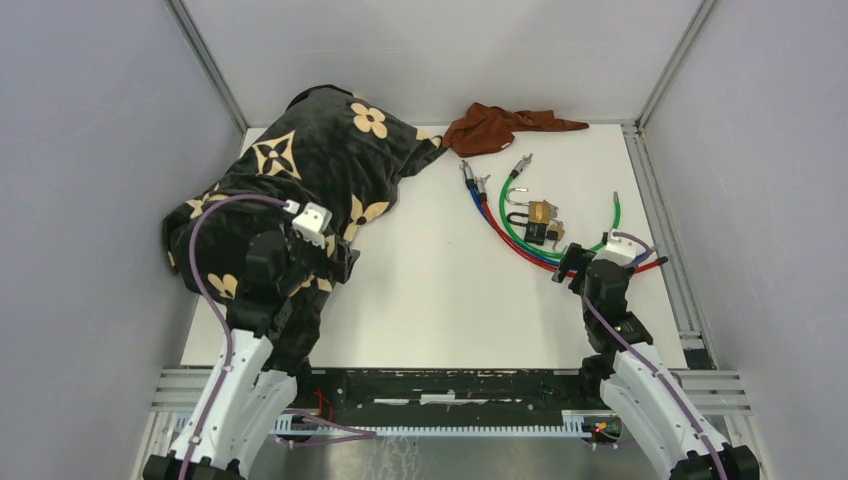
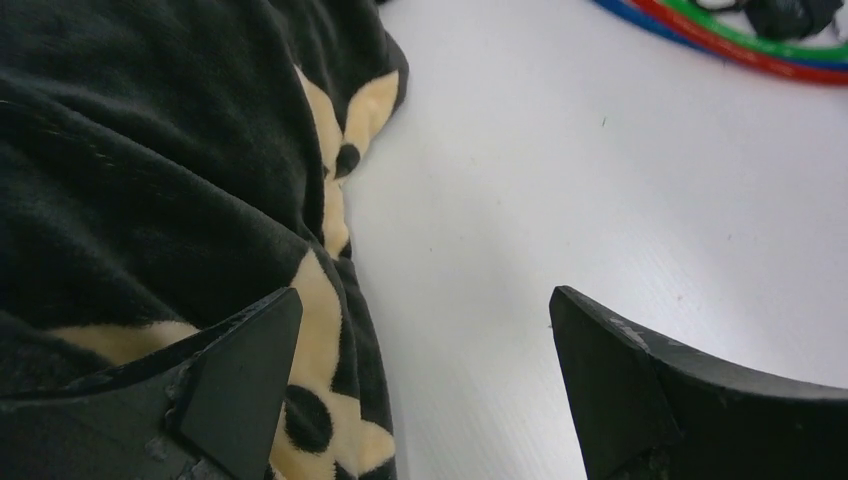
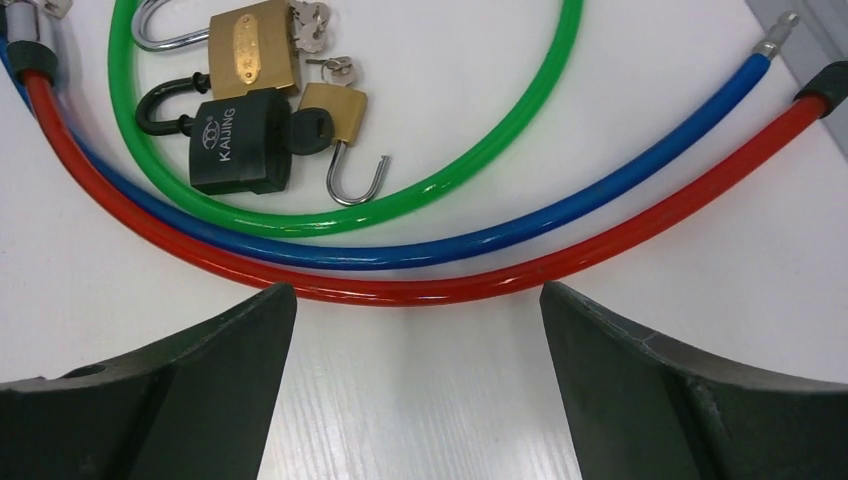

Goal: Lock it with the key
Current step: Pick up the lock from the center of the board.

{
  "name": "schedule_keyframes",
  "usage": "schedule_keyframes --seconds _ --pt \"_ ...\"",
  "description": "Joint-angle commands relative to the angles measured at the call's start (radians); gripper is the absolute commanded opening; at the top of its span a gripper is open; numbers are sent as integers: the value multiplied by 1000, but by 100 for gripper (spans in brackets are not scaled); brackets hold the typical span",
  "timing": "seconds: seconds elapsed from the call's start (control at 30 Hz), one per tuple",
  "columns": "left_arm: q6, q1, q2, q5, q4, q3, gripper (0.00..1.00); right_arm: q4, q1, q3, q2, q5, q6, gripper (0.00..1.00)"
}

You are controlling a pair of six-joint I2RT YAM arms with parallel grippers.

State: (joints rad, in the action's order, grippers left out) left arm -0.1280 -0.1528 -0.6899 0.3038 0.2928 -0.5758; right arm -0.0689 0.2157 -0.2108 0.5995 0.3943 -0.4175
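Observation:
Three padlocks lie inside the green cable loop [image 3: 480, 160]. A large brass padlock [image 3: 255, 48] has silver keys [image 3: 310, 15] at its base. The black padlock [image 3: 240, 140] carries a black-headed key [image 3: 312, 128] in its keyhole. A small brass padlock [image 3: 340, 108] shows an open shackle [image 3: 357, 185]. In the top view they cluster at the black padlock [image 1: 533, 232]. My right gripper [image 3: 417, 300] is open just short of the red cable [image 3: 650, 215], holding nothing. My left gripper [image 2: 425, 292] is open and empty, one fingertip [image 2: 250, 360] over the blanket's edge.
A black blanket with cream flowers [image 1: 310, 160] covers the table's left side. A brown cloth [image 1: 495, 127] lies at the back. Blue cable [image 3: 620, 160] runs between the green and red ones. Grey walls and metal rails [image 1: 660, 230] enclose the white tabletop [image 1: 440, 290].

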Motion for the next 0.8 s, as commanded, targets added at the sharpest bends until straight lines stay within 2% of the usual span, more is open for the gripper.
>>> schedule_keyframes --seconds 0.0,0.13,0.23,0.3,0.4,0.53,0.6,0.77 --pt "235 0 103 -88 -225 75 100 31 -1 -46 -8 78 49 98" --pt "390 1 90 -92 -368 113 100 83 0 -53 -87 104 73 98" --pt "554 -1 121 -126 -465 174 100 214 0 -13 -150 -49 250 98" --pt "646 0 120 -173 -509 221 100 187 -1 -57 -125 -58 281 98" --pt "730 -1 130 -270 -559 295 100 -72 0 -286 44 -21 309 98" --pt "731 0 157 -322 -596 355 100 -357 -3 -611 360 -122 331 98" --pt "723 1 159 -345 -602 364 100 -400 -7 -710 478 -125 336 96" --pt "742 -1 184 -322 -606 392 100 -343 -19 -875 746 -247 397 86"
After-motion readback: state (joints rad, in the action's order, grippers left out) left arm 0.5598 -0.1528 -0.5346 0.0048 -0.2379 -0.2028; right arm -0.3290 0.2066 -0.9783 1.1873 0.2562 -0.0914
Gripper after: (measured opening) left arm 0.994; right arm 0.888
